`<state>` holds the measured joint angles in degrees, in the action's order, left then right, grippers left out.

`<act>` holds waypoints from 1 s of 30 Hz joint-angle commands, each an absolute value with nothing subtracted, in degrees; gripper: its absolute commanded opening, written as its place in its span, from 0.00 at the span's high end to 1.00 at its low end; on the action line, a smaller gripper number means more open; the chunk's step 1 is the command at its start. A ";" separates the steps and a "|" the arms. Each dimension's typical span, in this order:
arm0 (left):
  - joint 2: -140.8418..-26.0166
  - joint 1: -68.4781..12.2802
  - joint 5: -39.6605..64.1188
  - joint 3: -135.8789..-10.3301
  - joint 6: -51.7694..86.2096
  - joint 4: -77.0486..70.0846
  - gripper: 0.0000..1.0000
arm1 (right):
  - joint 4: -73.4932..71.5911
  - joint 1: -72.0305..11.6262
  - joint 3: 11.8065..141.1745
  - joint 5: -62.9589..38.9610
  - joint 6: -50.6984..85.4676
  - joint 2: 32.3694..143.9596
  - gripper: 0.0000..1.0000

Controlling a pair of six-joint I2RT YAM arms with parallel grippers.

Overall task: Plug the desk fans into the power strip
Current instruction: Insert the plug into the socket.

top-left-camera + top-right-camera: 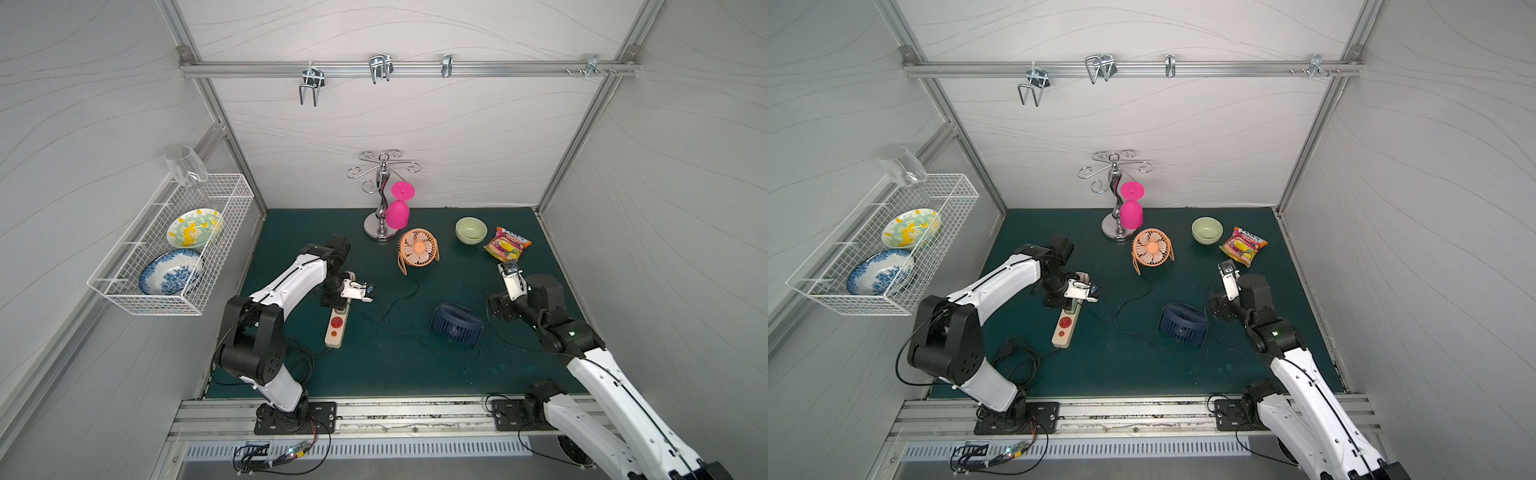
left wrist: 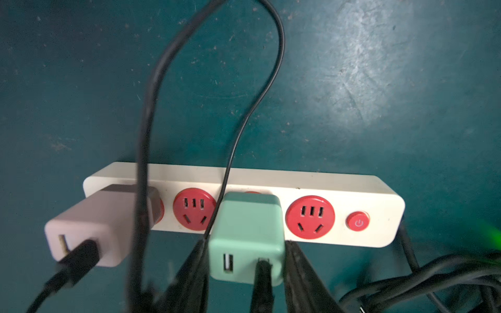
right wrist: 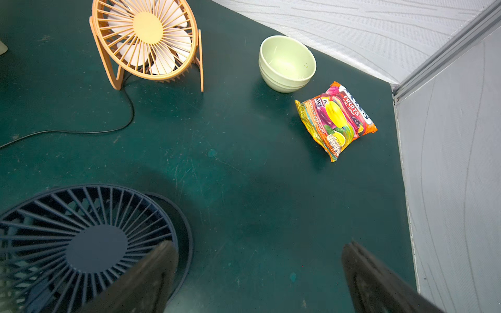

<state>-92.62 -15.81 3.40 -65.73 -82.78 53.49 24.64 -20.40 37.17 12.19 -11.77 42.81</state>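
On the left side of the green mat (image 1: 415,374), the power strip (image 1: 336,328) lies flat, its far half hidden under the left arm's wrist. Seen from the left wrist, the left gripper (image 2: 246,245) is partly closed around a mint-green charger block (image 2: 249,214), with a black finger (image 2: 298,260) against each side. The block stands over the second socket from the red button (image 2: 357,221); how deep it sits cannot be told. A black plug fills one of its ports. A pale pink charger block (image 2: 92,225) occupies the end socket, and the other two sockets show their slots. The right gripper (image 3: 259,245) is spread wide and holds nothing, hovering just beside the dark blue fan (image 3: 95,249). The orange fan (image 3: 147,29) stands farther back.
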 commanded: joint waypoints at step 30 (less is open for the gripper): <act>-78.19 -13.89 11.67 -61.57 -72.25 49.23 0.21 | 29.02 -21.01 43.10 9.83 -9.41 45.46 0.01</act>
<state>-82.37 -14.28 8.95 -61.95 -74.87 49.50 27.66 -20.78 41.50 11.29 -10.66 45.65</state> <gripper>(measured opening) 0.782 0.993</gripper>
